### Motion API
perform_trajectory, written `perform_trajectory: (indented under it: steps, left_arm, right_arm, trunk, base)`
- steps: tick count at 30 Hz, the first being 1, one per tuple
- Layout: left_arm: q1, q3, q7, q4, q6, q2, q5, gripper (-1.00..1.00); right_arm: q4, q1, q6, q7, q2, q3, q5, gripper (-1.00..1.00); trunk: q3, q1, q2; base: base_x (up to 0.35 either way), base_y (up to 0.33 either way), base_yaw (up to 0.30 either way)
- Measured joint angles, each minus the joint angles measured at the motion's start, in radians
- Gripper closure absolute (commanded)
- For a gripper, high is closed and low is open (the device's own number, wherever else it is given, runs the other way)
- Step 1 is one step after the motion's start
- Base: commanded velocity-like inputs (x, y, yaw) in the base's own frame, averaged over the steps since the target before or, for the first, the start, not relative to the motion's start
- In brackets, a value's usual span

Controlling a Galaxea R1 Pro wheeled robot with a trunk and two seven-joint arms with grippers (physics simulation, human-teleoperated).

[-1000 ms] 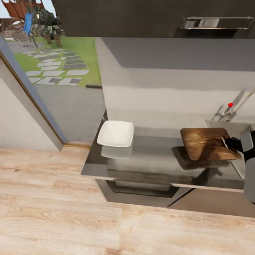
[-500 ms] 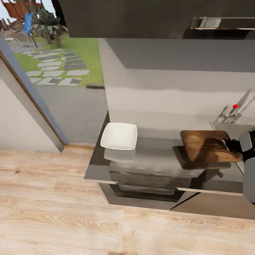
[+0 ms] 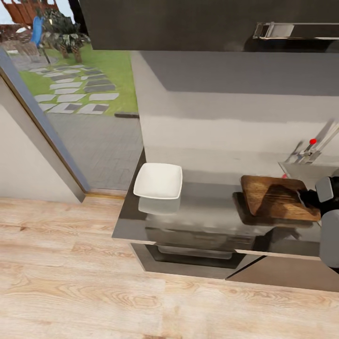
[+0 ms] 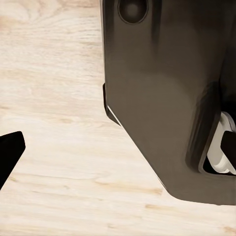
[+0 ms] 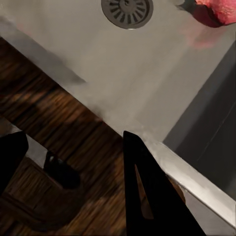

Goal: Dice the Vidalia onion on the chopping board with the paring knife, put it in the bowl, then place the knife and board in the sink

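Currently, near to far:
Floor (image 3: 70, 282): pale wood planks in front of the cabinets.
Left gripper (image 4: 118, 147): over the floor beside the robot's dark body; its 2 fingertips are spread wide, grasping nothing.
Right gripper (image 3: 305, 197): clenched on the right edge of the chopping board (image 3: 275, 197), held just above the countertop (image 3: 207, 207).
Bowl (image 3: 158, 181): white, on the countertop's left end, well apart from the board.
Sink (image 5: 147, 73): grey basin just beyond the board, round drain (image 5: 127, 11) visible.
Vidalia onion (image 5: 219, 10): pinkish lump inside the sink, near the drain.
Faucet (image 3: 314, 143): chrome, red knob, at the far right.
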Motion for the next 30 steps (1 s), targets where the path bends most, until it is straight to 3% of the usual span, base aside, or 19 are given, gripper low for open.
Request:
perform_trajectory:
  steps: [8,30]
  left_arm:
    - [0.000,0.000,0.000,0.000,0.000,0.000,0.000,-1.00]
    - [0.000,0.000,0.000,0.000,0.000,-0.002,0.000,-1.00]
  right_arm:
    - [0.006,0.000,0.003,0.000,0.020,0.001,0.008,1.00]
    - [0.006,0.000,0.010,-0.003,0.027,0.002,0.014,1.00]
  trunk:
    - [0.000,0.000,0.000]
    - [0.000,0.000,0.000]
  base:
    - [0.000,0.000,0.000]
    - [0.000,0.000,0.000]
